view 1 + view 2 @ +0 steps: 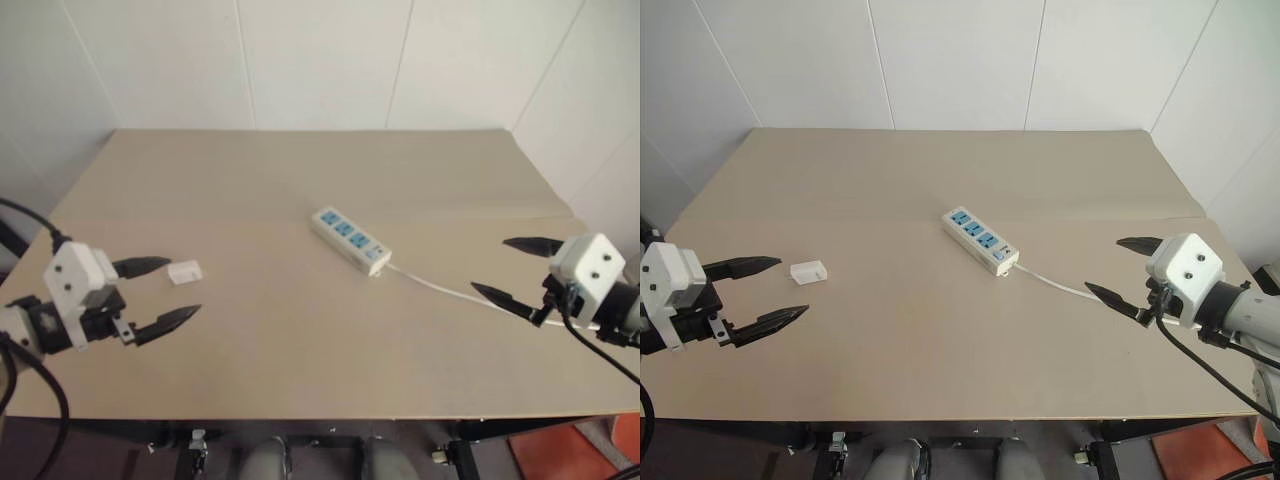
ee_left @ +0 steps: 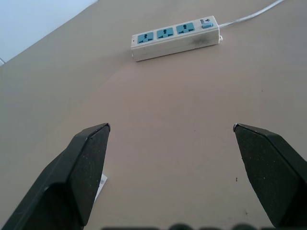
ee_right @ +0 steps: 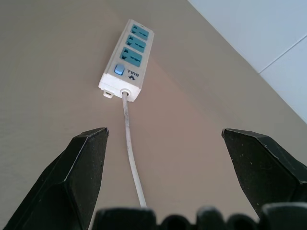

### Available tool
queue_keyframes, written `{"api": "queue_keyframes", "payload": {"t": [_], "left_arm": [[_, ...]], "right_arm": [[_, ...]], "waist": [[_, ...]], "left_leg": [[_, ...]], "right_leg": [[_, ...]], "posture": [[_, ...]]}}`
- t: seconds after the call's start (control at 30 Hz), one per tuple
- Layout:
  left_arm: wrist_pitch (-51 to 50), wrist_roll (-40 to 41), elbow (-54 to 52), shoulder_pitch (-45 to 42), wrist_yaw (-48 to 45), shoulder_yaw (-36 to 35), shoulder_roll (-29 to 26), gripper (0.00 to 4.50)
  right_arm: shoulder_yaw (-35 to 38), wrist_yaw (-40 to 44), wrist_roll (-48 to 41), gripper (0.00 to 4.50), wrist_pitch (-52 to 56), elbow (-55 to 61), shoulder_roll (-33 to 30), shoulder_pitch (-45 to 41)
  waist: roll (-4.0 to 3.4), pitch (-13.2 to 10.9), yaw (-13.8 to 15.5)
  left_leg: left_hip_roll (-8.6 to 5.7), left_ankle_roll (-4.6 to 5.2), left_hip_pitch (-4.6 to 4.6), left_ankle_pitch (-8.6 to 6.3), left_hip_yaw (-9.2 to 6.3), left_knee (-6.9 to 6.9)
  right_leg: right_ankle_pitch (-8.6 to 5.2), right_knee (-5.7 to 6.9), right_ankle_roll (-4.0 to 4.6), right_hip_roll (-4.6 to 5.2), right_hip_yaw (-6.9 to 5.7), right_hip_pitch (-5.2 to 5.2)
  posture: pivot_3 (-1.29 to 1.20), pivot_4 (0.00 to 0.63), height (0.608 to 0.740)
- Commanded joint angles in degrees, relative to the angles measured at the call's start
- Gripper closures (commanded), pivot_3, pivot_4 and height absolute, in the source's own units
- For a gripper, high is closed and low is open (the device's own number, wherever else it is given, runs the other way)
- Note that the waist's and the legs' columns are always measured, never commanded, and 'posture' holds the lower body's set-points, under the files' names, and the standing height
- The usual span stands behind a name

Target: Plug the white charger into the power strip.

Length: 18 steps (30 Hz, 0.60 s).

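White on tan: we logged the white charger (image 1: 184, 271) lying flat on the table (image 1: 300, 180), well apart from the power strip (image 1: 350, 240) on the strip's left, nothing plugged into the three blue sockets. The left gripper (image 1: 160, 292) hovered spread wide and empty; the charger sat just beyond it on the strip side, near its upper finger. We judged the left arm far nearer the charger. The right gripper (image 1: 1120, 268) also stood spread wide and empty, on the strip's cable side, lined up over the thin white cable (image 3: 130, 148) leaving the switch end. The strip's long axis ran diagonally, the switch end toward the right gripper and the far socket end away from it. The charger's long axis ran roughly along the left claw's reach, toward the strip.
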<state>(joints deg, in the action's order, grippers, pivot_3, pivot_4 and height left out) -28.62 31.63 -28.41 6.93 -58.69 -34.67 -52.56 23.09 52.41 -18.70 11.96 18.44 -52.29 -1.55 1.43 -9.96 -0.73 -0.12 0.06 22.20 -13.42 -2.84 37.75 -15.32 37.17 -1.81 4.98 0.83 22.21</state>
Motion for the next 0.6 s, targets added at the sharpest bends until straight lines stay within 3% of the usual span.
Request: {"api": "queue_keyframes", "payload": {"t": [0.03, 0.37, 0.6], "left_arm": [[1.1, 0.5, -0.7, -0.2, -0.2, -0.8, -0.8, 0.00], [1.3, 0.7, -0.5, -1.6, 0.2, 0.1, -0.5, 0.00], [-0.2, 5.6, 0.8, -15.8, 7.1, 7.4, 5.6, 0.00]], "right_arm": [[0.9, 0.1, 0.0, 0.03, -1.4, 0.4, -0.4, -0.2], [0.7, -0.5, -0.1, 0.03, -1.4, 0.2, 0.3, -0.7], [-11.7, -9.1, 1.3, 0.03, -0.2, -7.0, 15.2, -10.7]], "waist": [[0.00, 0.0, 0.0], [0.00, 0.0, 0.0], [0.08, 0.1, -0.1]], "left_leg": [[0.00, 0.00, 0.00, 0.00, 0.00, 0.00], [0.00, 0.00, 0.00, 0.00, 0.00, 0.00], [0.02, -0.01, -0.09, 0.01, -0.02, 0.06]], "right_leg": [[0.00, 0.00, 0.00, 0.00, 0.00, 0.00], [0.00, 0.00, 0.00, 0.00, 0.00, 0.00], [0.19, 0.00, 0.04, -0.21, 0.11, -0.05]], "posture": [[0.00, 0.150, 0.740], [0.00, 0.150, 0.740], [0.00, 0.150, 0.740]]}}
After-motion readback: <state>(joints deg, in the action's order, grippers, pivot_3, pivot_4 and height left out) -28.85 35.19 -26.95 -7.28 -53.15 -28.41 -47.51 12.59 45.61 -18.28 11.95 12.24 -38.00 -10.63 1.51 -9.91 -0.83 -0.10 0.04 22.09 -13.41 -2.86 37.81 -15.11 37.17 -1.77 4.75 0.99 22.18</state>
